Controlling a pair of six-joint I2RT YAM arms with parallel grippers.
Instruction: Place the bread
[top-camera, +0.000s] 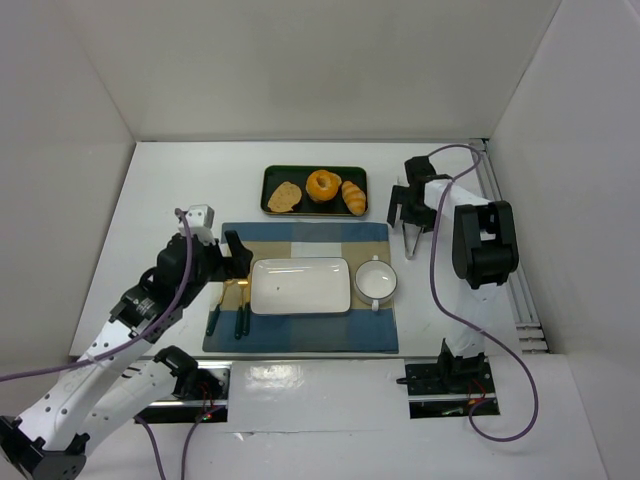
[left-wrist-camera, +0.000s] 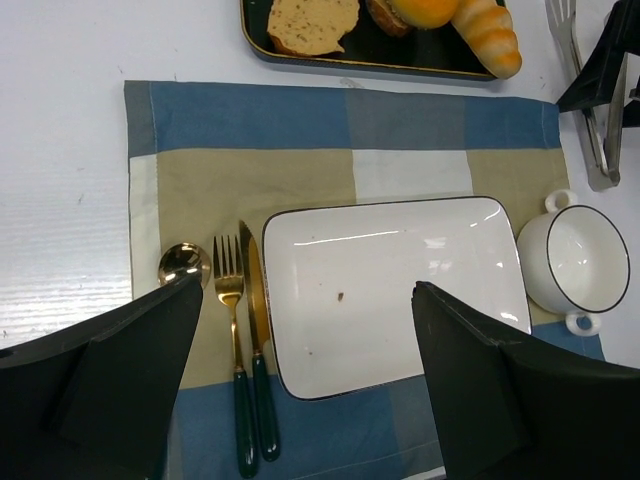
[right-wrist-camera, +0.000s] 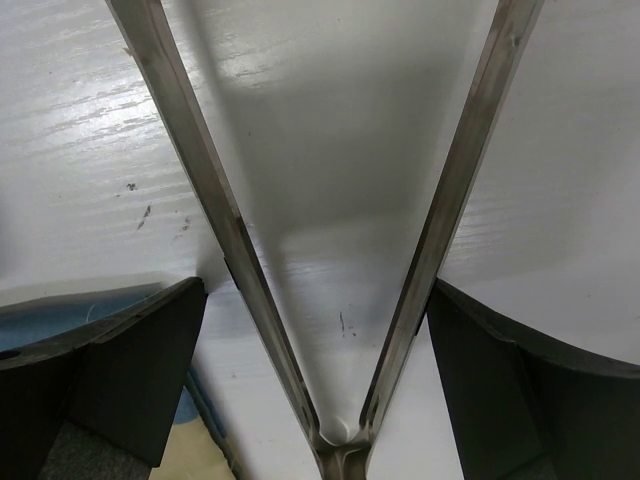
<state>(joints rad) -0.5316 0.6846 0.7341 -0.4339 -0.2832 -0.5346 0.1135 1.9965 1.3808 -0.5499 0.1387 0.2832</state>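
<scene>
Currently the bread (top-camera: 323, 185) is lying in the middle of the dark tray (top-camera: 285, 173), which is sitting at 12 o'clock from the white plate (top-camera: 300, 285), just past the far edge of the checked placemat (top-camera: 300, 240). A toast slice (top-camera: 284, 196) is lying at the bread's 9 o'clock and a small oblong roll (top-camera: 353, 196) at its 3 o'clock, both close against it; whether they are touching it I cannot tell.

The right gripper (right-wrist-camera: 316, 288) is hanging over bare table at 3 o'clock from the tray, apart from it. It is standing open around a pair of metal tongs (right-wrist-camera: 208, 190), whose two arms are spreading away from the hinge, with nothing between them.

The left gripper (left-wrist-camera: 308, 290) is hovering above the placemat at about 9 o'clock from the plate, released, its dark fingers (left-wrist-camera: 120, 370) standing wide apart and holding nothing.

On the placemat, a white cup (top-camera: 376, 280) is sitting just beside the plate at 3 o'clock. A spoon (left-wrist-camera: 184, 263), a fork (left-wrist-camera: 229, 270) and a knife (left-wrist-camera: 254, 300) are lying side by side at the plate's 9 o'clock, the knife nearest it.
</scene>
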